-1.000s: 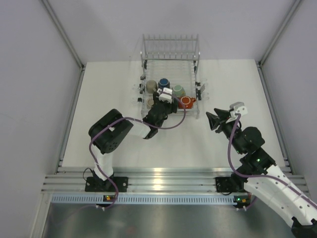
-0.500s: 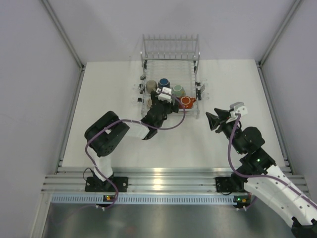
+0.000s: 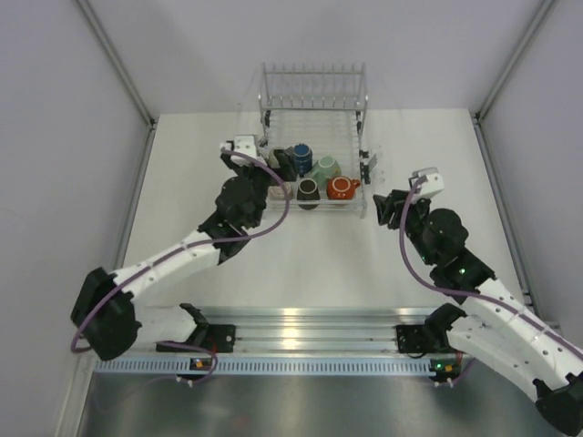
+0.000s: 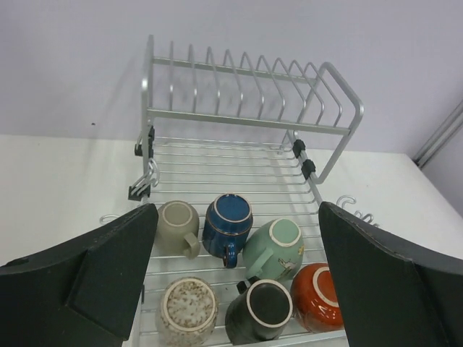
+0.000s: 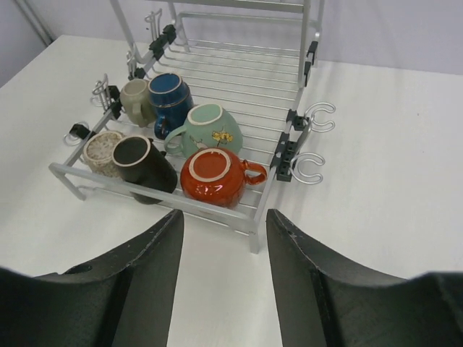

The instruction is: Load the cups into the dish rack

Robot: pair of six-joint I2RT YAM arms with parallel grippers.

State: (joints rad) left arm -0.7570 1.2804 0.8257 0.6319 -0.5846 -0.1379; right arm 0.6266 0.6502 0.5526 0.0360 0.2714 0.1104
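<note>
Six cups stand in the near end of the wire dish rack (image 4: 246,119) (image 3: 314,96), bottoms up: beige (image 4: 177,225), dark blue (image 4: 228,220), mint-green (image 4: 275,249), orange (image 4: 318,296), black (image 4: 260,311), speckled tan (image 4: 187,311). The black cup (image 5: 145,163) leans toward the front rail (image 5: 166,199). My left gripper (image 4: 237,215) (image 3: 271,166) hangs above the rack's near left side, wide open and empty. Above the table right of the rack, my right gripper (image 5: 224,217) (image 3: 383,208) is open and empty, facing the orange cup (image 5: 212,176).
Wire hooks (image 5: 315,116) stick out from the rack's right side, and clips (image 4: 141,189) hang on its left. Upright tines (image 4: 246,72) line the rack's far end. Aluminium rails (image 3: 291,323) run along the table's near edge. Frame posts (image 3: 114,59) stand at the back corners.
My left gripper has opened wide and drawn up and left off the black cup, which stays in the rack. The right gripper has moved closer to the rack and opened wider.
</note>
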